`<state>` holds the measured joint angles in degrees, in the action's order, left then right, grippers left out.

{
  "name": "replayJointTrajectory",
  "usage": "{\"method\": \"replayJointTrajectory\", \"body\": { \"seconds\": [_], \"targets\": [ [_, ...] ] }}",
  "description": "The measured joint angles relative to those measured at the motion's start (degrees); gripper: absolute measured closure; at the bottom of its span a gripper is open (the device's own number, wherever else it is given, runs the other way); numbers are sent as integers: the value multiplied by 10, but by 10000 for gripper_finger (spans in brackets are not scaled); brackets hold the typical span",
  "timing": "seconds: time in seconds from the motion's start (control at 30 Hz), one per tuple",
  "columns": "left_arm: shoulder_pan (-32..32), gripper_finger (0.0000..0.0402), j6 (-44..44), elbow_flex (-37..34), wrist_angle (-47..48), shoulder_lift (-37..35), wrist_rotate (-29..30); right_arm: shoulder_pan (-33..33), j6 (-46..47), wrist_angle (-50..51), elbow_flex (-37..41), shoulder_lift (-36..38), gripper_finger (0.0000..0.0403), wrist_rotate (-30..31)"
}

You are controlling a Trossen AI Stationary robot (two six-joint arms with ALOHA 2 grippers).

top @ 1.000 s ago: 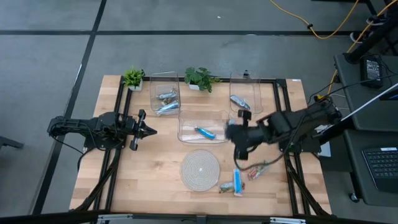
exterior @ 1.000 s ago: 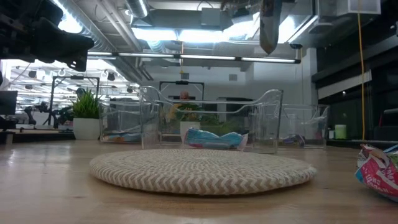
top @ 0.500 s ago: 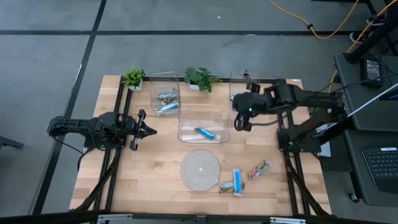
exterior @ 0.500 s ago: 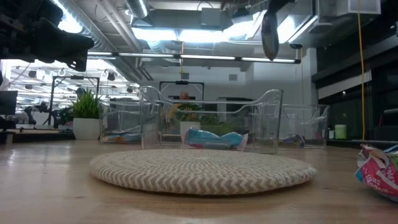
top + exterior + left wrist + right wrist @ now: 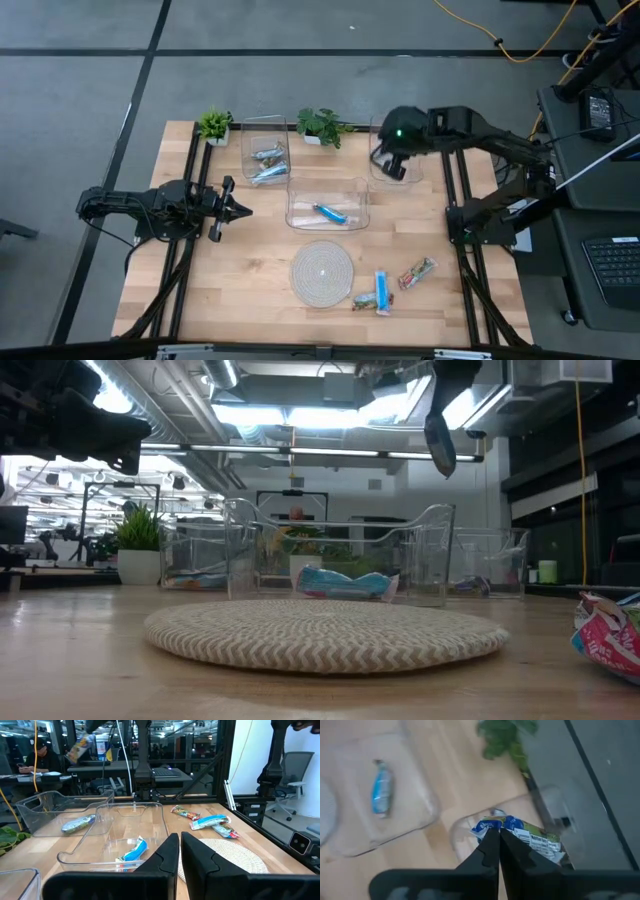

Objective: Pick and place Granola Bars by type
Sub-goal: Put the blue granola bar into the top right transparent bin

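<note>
While the right hand [image 5: 494,836] grips it, the granola bar [image 5: 438,433] hangs slanted.

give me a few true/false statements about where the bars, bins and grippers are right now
1. The right gripper is above the far right bin, shut on a granola bar. True.
2. The left gripper is holding a bar. False: it is shut on nothing, waiting at the table's left side.
3. The middle bin holds one blue bar. True.
4. The round woven mat has three bars on it. False: the mat is bare; three loose bars lie on the table to its right.
5. The far left bin is empty. False: it holds silvery bars.
</note>
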<state>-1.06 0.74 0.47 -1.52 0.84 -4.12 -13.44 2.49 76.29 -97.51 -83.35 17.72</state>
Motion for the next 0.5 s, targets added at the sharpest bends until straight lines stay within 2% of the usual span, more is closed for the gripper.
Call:
{"method": "replayJointTrajectory", "body": {
  "seconds": [0.23,0.5],
  "targets": [
    [0,389,0,0,0,0,0,-84,-18,-5,35,0,393,-33],
    [0,388,0,0,0,0,0,-156,-60,-96,136,0,393,-93]
  ]
}}
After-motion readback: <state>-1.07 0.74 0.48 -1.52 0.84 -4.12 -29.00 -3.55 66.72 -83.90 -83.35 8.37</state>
